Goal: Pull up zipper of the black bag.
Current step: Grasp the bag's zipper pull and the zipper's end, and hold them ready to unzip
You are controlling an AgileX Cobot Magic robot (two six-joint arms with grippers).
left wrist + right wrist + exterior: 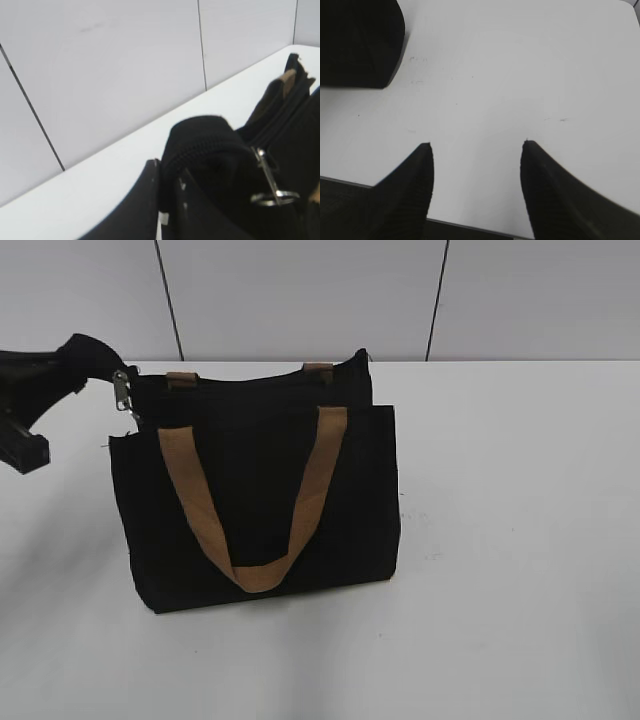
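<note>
The black bag (260, 490) stands upright on the white table, with a tan handle hanging down its front. The silver zipper pull (122, 390) hangs at the bag's top left end; it also shows in the left wrist view (268, 182). My left gripper (62, 365) is shut on the black fabric end of the zip line at that corner and holds it out to the left; in the left wrist view the fabric (200, 145) is pinched between the fingers (167, 172). My right gripper (476, 145) is open and empty above bare table; a corner of the bag (360, 40) lies at its upper left.
The white table (520, 540) runs to a grey panelled wall (300, 290) behind the bag. The table's near edge (470, 225) shows under the right gripper. The right arm is outside the exterior view.
</note>
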